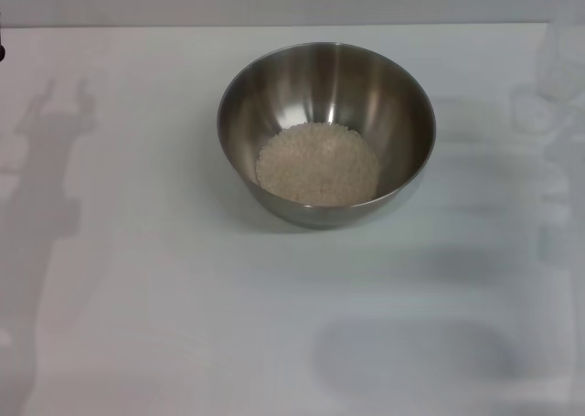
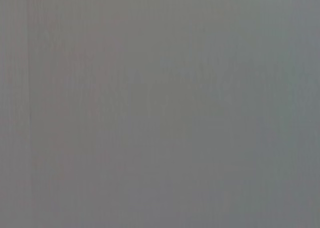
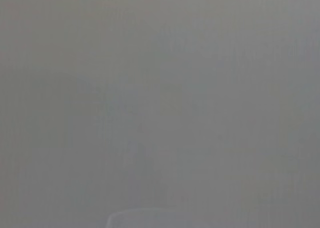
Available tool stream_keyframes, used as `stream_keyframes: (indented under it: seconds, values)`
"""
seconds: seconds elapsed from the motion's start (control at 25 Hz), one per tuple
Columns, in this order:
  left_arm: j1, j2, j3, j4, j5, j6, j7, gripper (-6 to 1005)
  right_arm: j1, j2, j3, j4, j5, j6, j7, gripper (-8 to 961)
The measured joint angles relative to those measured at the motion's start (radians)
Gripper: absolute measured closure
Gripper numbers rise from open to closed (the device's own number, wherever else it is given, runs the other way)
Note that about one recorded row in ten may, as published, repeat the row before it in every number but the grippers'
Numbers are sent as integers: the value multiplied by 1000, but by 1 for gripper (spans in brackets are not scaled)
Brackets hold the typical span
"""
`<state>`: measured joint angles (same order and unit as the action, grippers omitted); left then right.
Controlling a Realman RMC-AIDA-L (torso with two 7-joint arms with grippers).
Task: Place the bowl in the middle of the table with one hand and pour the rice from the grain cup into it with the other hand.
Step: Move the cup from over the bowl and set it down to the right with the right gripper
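Observation:
The stainless-steel bowl [image 1: 325, 96] stands upright near the middle of the white table [image 1: 137, 297], a little toward the far side. A flat heap of pale rice [image 1: 317, 165] lies in its bottom. The grain cup shows faintly at the head view's upper right edge. A faint pale curved edge [image 3: 142, 217] shows in the right wrist view; I cannot tell what it is. Only a dark tip of the left gripper is in view, at the head view's left edge. The left wrist view shows only a plain grey surface.
Grey shadows lie on the table: an arm-shaped one at the left [image 1: 50, 160], a faint one along the right edge [image 1: 548, 142] and a rounded one at the front right [image 1: 411, 352]. The table's far edge [image 1: 274, 25] meets a grey wall.

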<state>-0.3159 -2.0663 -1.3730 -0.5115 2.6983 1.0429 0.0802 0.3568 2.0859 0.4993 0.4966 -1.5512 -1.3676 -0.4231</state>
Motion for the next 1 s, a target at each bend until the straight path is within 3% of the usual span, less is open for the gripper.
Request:
stream_keyframes:
  seconds: [0.36,0.64,1.0]
  values:
    - [5,0,5,-5,0,-3,1,592,11,0,26,-4,11,64,49,923]
    - [2,0,5,-5,0,-3,1,592,34,-1,98,-35,13,218,91,921]
    - [-6,1,2,-6,0,-3,1,592,57,-1,105,-52,13,304,142,920]
